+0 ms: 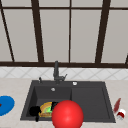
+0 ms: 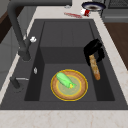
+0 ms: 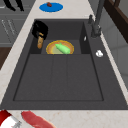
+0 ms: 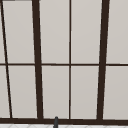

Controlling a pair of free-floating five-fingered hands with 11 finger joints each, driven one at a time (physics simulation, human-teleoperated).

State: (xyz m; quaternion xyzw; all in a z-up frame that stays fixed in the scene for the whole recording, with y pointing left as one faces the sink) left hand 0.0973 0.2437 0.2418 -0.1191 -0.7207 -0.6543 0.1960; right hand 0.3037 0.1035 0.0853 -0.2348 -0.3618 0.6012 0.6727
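Note:
My left hand (image 1: 35,111) hovers over the front left corner of the sink basin (image 1: 53,93). In the side views this hand (image 2: 93,49) (image 3: 40,28) is curled round the top of a brown stick-shaped thing (image 2: 95,68) (image 3: 40,42), which hangs down along the basin's front wall. Just beside it, on the basin floor, lies a yellow plate (image 2: 80,86) (image 3: 52,47) (image 1: 44,108) with a green vegetable (image 2: 64,80) (image 3: 63,48) on it. A big red ball (image 1: 67,115) sits in front of the sink and covers part of the basin.
A dark faucet (image 1: 56,71) (image 2: 17,30) stands behind the basin, and the drainboard (image 1: 90,101) lies to its right. A blue plate (image 1: 5,105) (image 3: 51,7) sits on the left counter. A long red thing (image 1: 117,105) and a red-and-white can (image 1: 121,114) lie on the right counter.

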